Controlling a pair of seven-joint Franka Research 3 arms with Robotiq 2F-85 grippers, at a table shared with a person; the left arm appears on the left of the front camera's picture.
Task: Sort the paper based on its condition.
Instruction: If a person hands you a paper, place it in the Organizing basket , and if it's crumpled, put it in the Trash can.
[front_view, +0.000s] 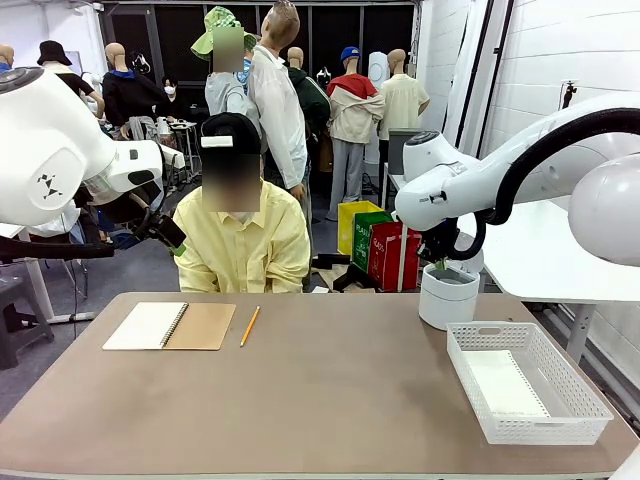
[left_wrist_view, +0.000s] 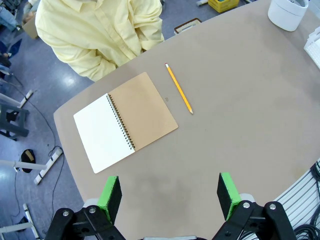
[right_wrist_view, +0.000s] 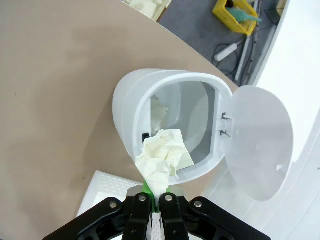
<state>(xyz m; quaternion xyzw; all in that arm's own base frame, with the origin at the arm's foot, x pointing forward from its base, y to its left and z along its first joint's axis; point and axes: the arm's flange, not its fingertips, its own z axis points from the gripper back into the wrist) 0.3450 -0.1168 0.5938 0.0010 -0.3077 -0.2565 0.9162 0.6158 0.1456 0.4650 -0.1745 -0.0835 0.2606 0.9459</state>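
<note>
A: Where do we stand with the paper?

B: Our right claw (right_wrist_view: 152, 196) is pinched tight on a crumpled sheet (right_wrist_view: 162, 159), holding it at the mouth of the small white bin (right_wrist_view: 131, 100), whose lid (right_wrist_view: 260, 142) hangs open to one side. More crumpled paper (right_wrist_view: 159, 114) already lies inside. In the front view the bin (front_view: 447, 296) sits at the far right of the table (front_view: 330, 400), with our right arm above it.

A: And the flat sheets?

B: We see what looks like a smooth sheet (front_view: 505, 383) lying in the white basket (front_view: 590, 400), near the bin.

A: How do we expect the crumpled one to handle?

B: We judge it very light and soft, springy where it is creased. It will not slip much between the green pads, but it may cling to them on release or catch on the bin's rim. We hold it by a lower fold, which seems a fair place; a bunched ridge gives more to pinch than a thin edge.

A: Our left claw?

B: The left claw (left_wrist_view: 170, 196) hangs open and empty above the table, its pads (left_wrist_view: 111, 196) well apart. Beyond it lie the spiral notebook (left_wrist_view: 125, 122), open, and a pencil (left_wrist_view: 179, 88), with the person in a yellow shirt (left_wrist_view: 95, 35) at the far side.

A: A flat sheet would be harder?

B: We think so: thin and limp, best taken at an edge.
</note>
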